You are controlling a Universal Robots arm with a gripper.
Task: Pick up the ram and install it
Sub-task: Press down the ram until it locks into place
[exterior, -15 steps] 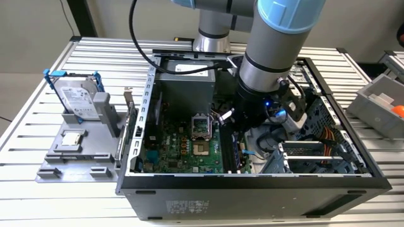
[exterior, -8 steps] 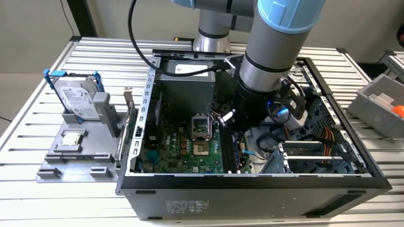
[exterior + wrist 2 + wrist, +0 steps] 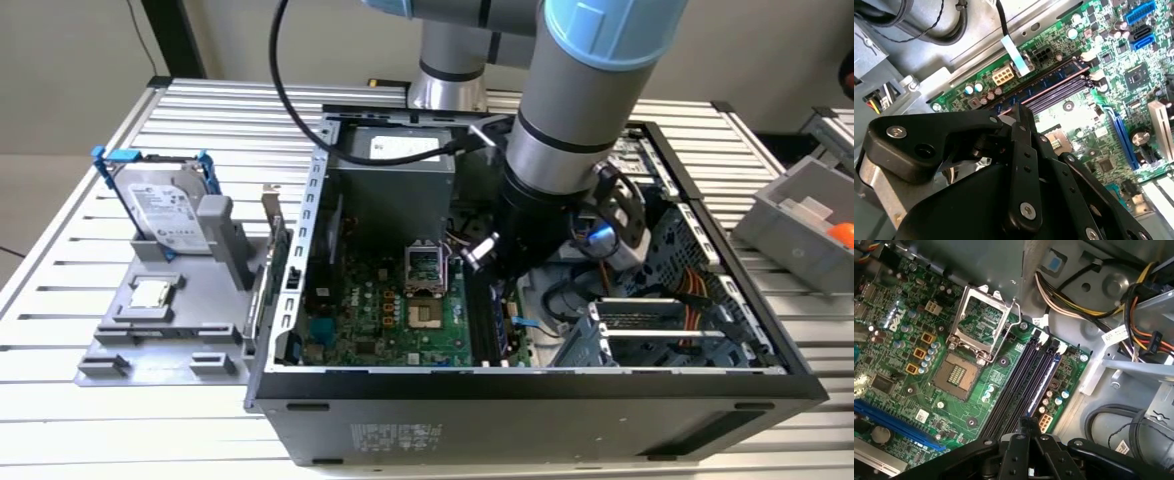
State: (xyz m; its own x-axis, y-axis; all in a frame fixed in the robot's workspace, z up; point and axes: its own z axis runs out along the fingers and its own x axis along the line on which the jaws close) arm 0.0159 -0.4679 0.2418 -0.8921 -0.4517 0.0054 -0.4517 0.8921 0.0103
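1. The arm (image 3: pixel 567 120) reaches steeply downward near the exterior view's middle, its wrist pointing straight down.
2. The black hand (image 3: pixel 1021 117) shows in both wrist views, its linkages drawn close together.

One computer case (image 3: pixel 534 395), one motherboard (image 3: pixel 387 310), one hard drive (image 3: pixel 167 210), four memory slots (image 3: pixel 1024 377), one arm (image 3: pixel 587 90).

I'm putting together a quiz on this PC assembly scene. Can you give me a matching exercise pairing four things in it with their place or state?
Things:
1. hard drive
2. small square chip
3. CPU socket
4. gripper

Place or state:
A. lying flat on the grey stand outside the case
B. inside the case, down over the memory slots
C. standing in a blue bracket outside the case
D. on the motherboard, retention frame raised, empty

Pairs: 1-C, 2-A, 3-D, 4-B
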